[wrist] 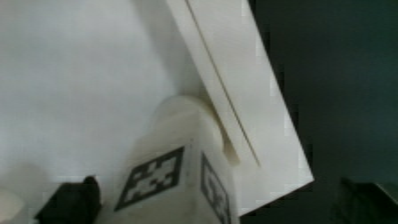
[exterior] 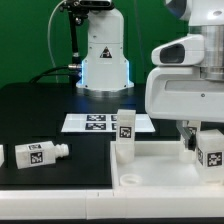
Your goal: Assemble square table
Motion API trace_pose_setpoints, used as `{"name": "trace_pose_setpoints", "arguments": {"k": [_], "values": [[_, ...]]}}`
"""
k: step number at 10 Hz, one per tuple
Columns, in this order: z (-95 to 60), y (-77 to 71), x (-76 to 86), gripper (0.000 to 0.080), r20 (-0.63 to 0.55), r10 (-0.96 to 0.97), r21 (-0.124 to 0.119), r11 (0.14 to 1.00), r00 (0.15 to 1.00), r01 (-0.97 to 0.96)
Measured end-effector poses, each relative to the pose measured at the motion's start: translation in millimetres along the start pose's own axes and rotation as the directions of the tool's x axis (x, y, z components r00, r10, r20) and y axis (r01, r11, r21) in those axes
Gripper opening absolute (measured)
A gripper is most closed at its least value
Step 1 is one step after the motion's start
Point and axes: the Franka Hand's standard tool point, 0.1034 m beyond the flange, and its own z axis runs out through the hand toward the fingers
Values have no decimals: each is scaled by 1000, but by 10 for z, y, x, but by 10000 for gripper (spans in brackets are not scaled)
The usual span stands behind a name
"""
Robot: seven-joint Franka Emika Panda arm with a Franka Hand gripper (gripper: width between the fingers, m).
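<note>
The exterior view showed 1 square table slab (exterior: pixel 165 170), 3 tagged white legs (exterior: pixel 35 153) (exterior: pixel 125 135) (exterior: pixel 209 148) (a 4th partly visible), 1 marker board (exterior: pixel 100 122) and 1 hand (exterior: pixel 190 140) over the bench (exterior: pixel 40 110).

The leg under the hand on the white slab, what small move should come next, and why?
Probably close the fingers on the leg to turn it. In the wrist view one finger seems to stand apart from the upright leg, which stands on the square table, so it looks released. A sideways move might knock it over. A lying leg waits on the black surface.
</note>
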Motion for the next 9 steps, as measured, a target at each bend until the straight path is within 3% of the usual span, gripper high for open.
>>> {"name": "trace_pose_setpoints", "arguments": {"k": [1,2,3,4,7,9], "values": [[0,1,1,549,0,1,0,1000,1000,-1],[1,-3,-2,549,1,68,2,998,998,-68],[1,-3,-3,348,2,125,3,992,992,-125],[16,26,-10,291,7,214,-4,977,977,-214],[25,0,-43,290,9,570,-23,822,822,-569],[38,25,4,290,51,799,-7,600,599,-800]]}}
